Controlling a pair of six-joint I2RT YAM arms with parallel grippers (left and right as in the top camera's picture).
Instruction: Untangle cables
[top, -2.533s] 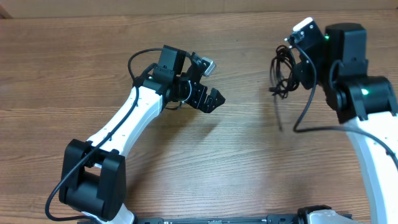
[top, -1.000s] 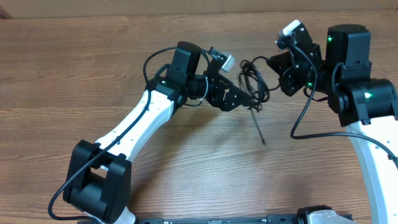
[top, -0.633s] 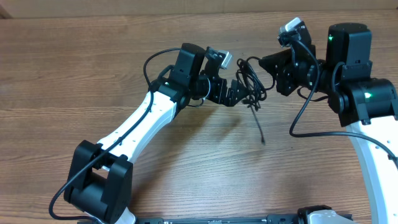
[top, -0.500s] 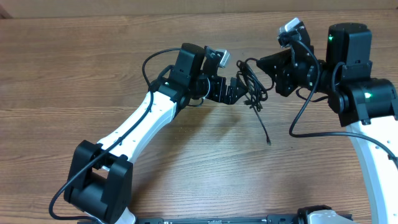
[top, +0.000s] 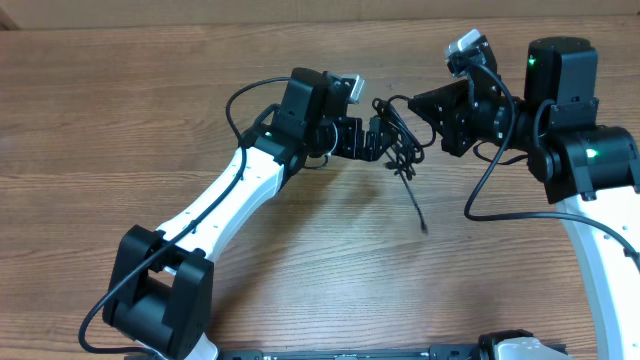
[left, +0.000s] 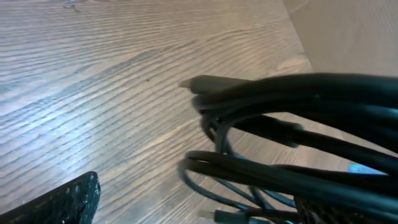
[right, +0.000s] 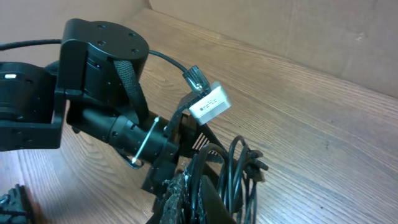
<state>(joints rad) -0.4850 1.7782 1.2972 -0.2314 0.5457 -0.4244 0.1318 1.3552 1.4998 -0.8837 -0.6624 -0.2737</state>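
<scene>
Barely begun: the cables (top: 402, 150) hang in one tangled bunch, right jaws clamped on it, left jaws spread around it.

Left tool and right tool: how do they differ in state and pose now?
The left tool is open around the cables; the right tool is shut on the cables. The left tool reaches in from the left, the right tool from the right. Both meet at the same cables.
</scene>
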